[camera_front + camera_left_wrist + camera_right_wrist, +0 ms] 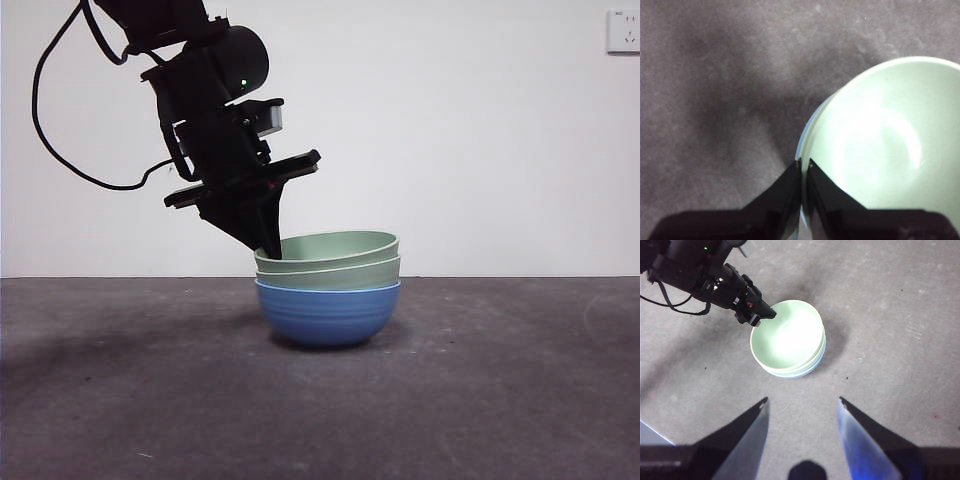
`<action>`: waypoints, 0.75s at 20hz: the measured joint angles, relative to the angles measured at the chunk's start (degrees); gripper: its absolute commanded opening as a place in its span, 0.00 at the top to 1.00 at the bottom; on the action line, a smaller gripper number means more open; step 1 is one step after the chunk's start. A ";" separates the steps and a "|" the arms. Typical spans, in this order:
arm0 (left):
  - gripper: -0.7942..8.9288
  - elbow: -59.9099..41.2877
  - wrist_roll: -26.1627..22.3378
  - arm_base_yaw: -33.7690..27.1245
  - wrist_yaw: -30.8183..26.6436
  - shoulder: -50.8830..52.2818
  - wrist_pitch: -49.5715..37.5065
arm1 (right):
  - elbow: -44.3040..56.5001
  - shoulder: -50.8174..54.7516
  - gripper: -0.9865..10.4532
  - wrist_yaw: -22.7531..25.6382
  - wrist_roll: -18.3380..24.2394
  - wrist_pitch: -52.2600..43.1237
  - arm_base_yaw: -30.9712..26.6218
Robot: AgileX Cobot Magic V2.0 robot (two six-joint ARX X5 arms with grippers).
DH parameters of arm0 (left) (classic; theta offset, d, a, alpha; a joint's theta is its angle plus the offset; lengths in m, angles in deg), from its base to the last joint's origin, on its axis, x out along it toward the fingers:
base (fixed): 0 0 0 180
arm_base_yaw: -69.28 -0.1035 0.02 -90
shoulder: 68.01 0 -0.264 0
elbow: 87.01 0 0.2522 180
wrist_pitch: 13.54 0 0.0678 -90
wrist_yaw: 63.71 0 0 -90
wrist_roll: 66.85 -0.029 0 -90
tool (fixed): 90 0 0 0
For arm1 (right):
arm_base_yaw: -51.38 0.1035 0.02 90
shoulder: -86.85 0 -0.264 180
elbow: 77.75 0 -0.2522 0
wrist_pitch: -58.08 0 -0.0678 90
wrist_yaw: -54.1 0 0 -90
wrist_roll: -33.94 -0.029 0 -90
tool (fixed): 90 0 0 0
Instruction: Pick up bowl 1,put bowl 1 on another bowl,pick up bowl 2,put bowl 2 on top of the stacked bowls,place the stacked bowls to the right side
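already nested, the stacked bowls (327, 290) stand near the middle of the dark table (500, 400): two pale green bowls seated in another bowl (327, 313), the blue one at the bottom. the left gripper (268, 245) leans in from the upper left and has its jaws pinched almost together on the rim of the top green bowl (890, 140) (one jaw inside the rim, one outside, with only a thin slit between them in the left wrist view). the right gripper (801, 412) hangs high above the table with its jaws partly open, holding nothing, the stack well below it.

by this reading the stacking steps are done and the last step is still to come: carrying the stack to the right side. the next move is for the left gripper to let go of the rim. since the jaws hold the top rim alone, as far as can be seen, a lift might bring up only the upper bowl or tip the stack, so letting go first seems wiser.

room is plentiful: bare table lies to the right of the stack with nothing in the path. the table's far edge meets the white wall (480, 120) behind the bowls, and no side edge shows in the front view.
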 measured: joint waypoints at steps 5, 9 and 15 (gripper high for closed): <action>0.58 0.00 0.00 0.00 0.70 0.00 0.98 | 0.00 0.00 0.71 0.00 0.00 0.00 0.00; 0.58 1.95 -0.02 0.00 0.66 0.00 5.33 | 0.00 0.00 0.71 0.00 0.02 0.00 0.00; 0.56 14.99 -0.79 -0.17 0.63 1.31 20.50 | 0.00 -3.56 0.49 -0.02 0.00 -1.03 0.00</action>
